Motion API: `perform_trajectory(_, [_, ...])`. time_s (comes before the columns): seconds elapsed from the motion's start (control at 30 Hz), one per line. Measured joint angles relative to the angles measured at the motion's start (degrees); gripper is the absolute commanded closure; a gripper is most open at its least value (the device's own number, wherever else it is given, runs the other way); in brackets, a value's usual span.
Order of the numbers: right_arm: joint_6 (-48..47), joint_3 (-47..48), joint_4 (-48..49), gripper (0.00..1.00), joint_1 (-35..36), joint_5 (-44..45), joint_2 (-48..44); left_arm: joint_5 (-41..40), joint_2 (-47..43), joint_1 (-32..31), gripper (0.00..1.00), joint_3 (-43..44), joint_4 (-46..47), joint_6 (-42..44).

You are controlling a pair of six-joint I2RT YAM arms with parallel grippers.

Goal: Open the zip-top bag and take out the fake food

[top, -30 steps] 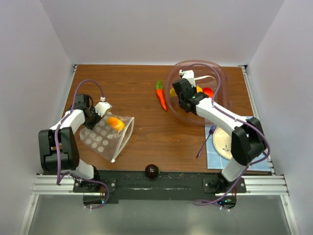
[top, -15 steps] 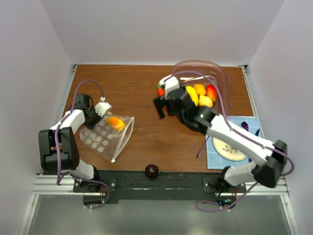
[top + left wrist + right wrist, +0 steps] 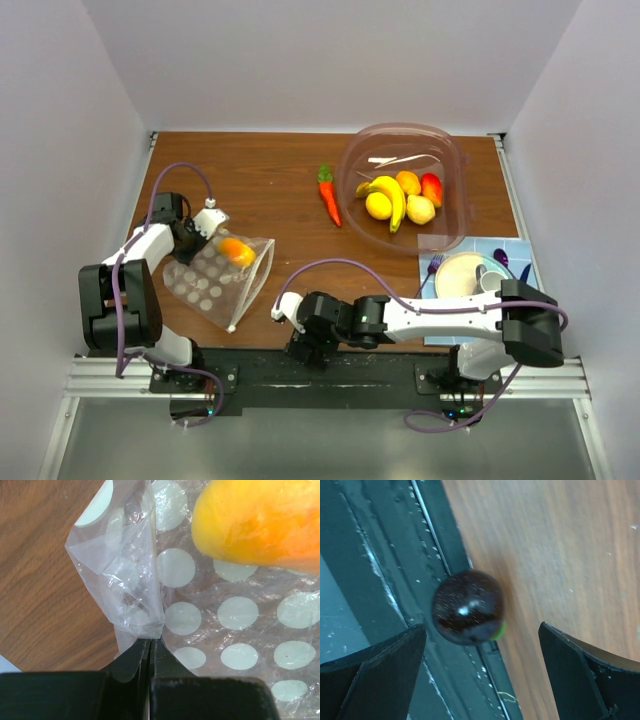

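Note:
The zip-top bag (image 3: 212,282), clear with white dots, lies flat at the left with its mouth toward the right. One orange-yellow fake fruit (image 3: 236,250) is inside it. My left gripper (image 3: 210,228) is shut on a bunched corner of the bag (image 3: 135,587), and the fruit (image 3: 260,520) sits just past it. My right gripper (image 3: 306,346) is open at the table's near edge. It straddles a dark round fake fruit (image 3: 467,607) with a gap on both sides. The gripper hides that fruit in the top view. A carrot (image 3: 328,195) lies on the table.
A clear pinkish bowl (image 3: 450,195) at the back right holds a banana (image 3: 390,195), a lemon and other fruits. A plate and a fork sit on a blue napkin at the right. The black rail (image 3: 385,580) borders the near edge.
My right arm has left the bowl and swung down to the near edge, over the dark round fruit. The bowl has not moved. The left arm and bag have not moved.

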Motion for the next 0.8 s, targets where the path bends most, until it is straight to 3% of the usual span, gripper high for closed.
perform_trajectory(0.6, [4.00,-4.31,10.47,0.01,1.62,1.01,5.70,0.00,0.00,0.00,1.00,0.00,-0.02,0.00])
perform_trajectory(0.73, [4.46,-4.94,11.06,0.38,1.62,1.73,5.86,0.00,0.00,0.00,1.00,0.00,-0.02,0.00])
perform_trajectory(0.77, [4.50,-4.94,11.39,0.59,1.62,1.90,5.86,0.00,0.00,0.00,1.00,0.00,-0.02,0.00])
perform_trajectory(0.8, [4.57,-4.94,11.54,0.74,1.62,2.25,5.86,0.00,0.00,0.00,1.00,0.00,-0.02,0.00])
